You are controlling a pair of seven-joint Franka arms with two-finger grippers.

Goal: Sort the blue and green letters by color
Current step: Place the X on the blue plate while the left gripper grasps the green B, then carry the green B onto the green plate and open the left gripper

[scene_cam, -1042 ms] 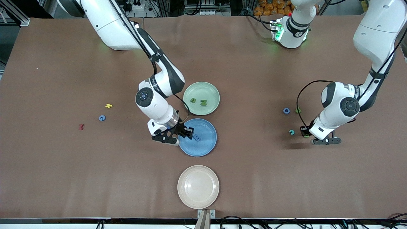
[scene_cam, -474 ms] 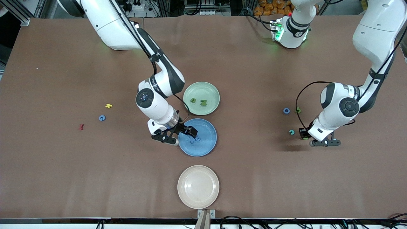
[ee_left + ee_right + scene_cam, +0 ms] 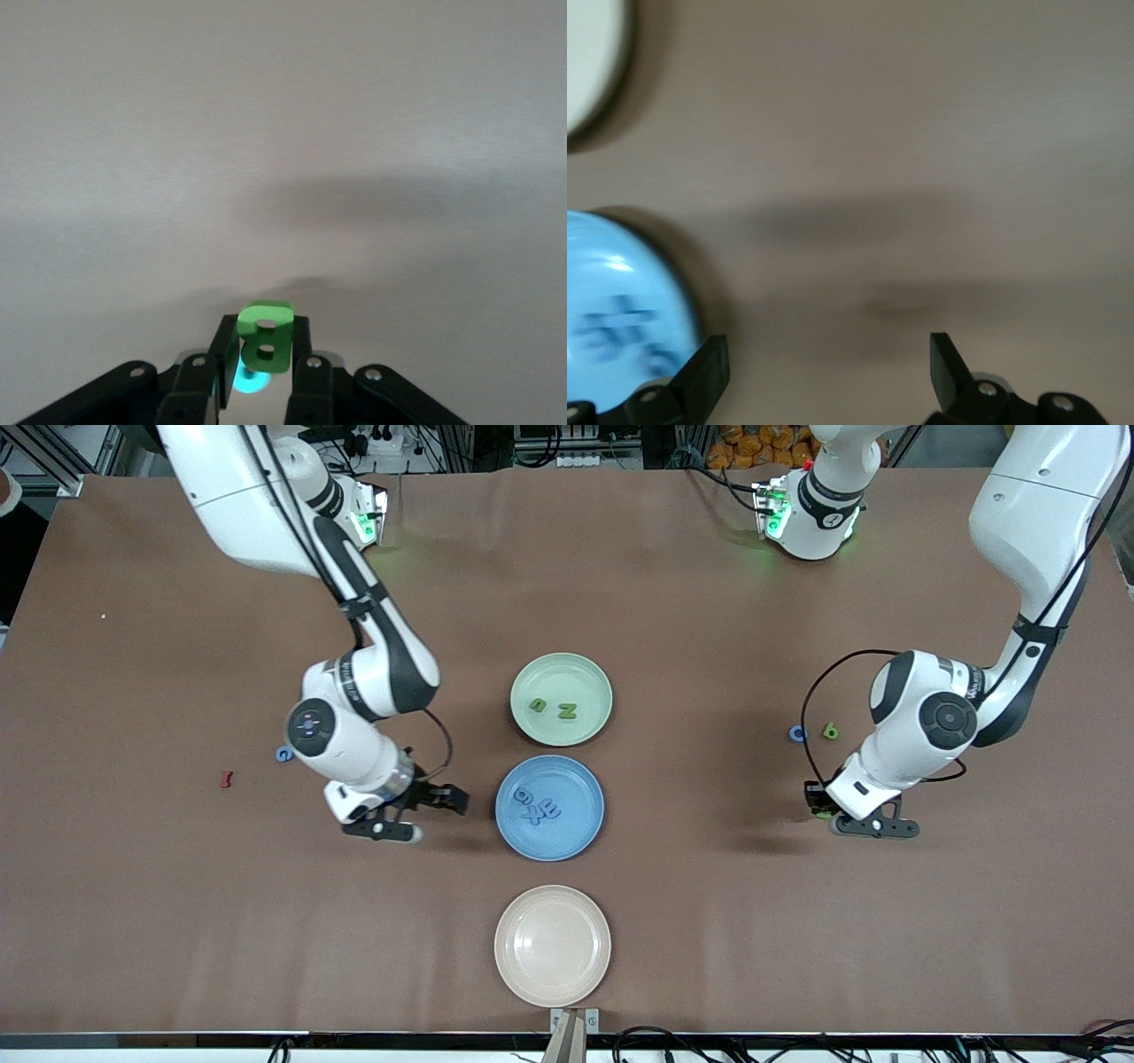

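Front view first: my right hand (image 3: pixel 443 802) hangs over bare worktop (image 3: pixel 177 921) left of centre, just beside the blue plate (image 3: pixel 576 833), fingers spread wide with nothing between them. On that blue plate sit three blue letters (image 3: pixel 537 807) bunched together near its upper left. Straight above it in the frame, the green plate (image 3: pixel 585 677) carries two green letters, a small curved green letter (image 3: pixel 537 704) and a green N (image 3: pixel 566 710), side by side. Low in the middle of the frame there's a cream plate (image 3: pixel 523 921). My left hand (image 3: pixel 820 801) is up over the worktop at the right of the frame, clenched on a green B (image 3: pixel 822 812), though only a sliver of green shows here. Just above it in the frame lie a blue ring-shaped letter (image 3: pixel 797 733) and a green b (image 3: pixel 830 731), close together. Over on the left, a blue G (image 3: pixel 283 754) peeks out beside my right arm, and a red letter (image 3: pixel 226 779) lies lower left of it.

Left wrist view: the green B (image 3: pixel 265 336) is pinched upright between my fingers (image 3: pixel 221 354), bottom centre of the frame, with plain worktop past it.

Right wrist view: the fingers (image 3: pixel 709 372) stand far apart along the bottom edge, holding nothing. The blue plate (image 3: pixel 647 292) fills the lower left corner, its letters blurred.
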